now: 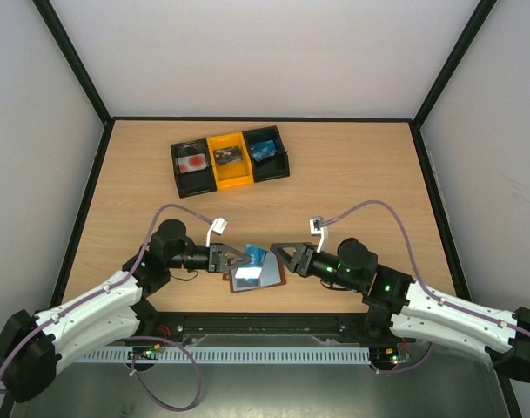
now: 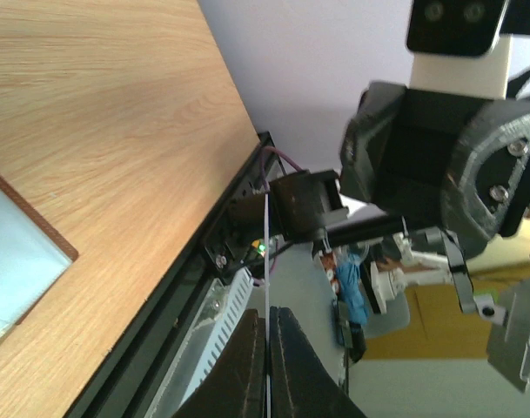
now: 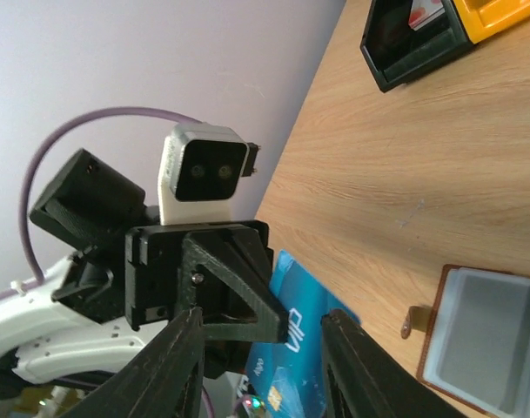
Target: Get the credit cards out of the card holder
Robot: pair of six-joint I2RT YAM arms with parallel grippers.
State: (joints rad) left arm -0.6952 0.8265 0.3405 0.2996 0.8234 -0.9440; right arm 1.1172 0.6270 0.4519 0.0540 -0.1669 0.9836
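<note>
Left gripper (image 1: 247,259): pinching blue credit card (image 1: 257,255)
Right gripper (image 1: 276,252): fingers parted, card at 9 o'clock
Card holder (image 1: 258,280): 6 o'clock of both

Bright, even light; wrist views softly blurred.

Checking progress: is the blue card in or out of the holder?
Out: the left hand pinches the blue card, apart from the holder.

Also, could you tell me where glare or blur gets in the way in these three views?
Top external: glare washes the lower part of the held blue card to near white. Left wrist: the left gripper is dark and soft-edged, and the credit card in it shows only as a thin pale edge. Right wrist: that card's lettering is readable.
</note>
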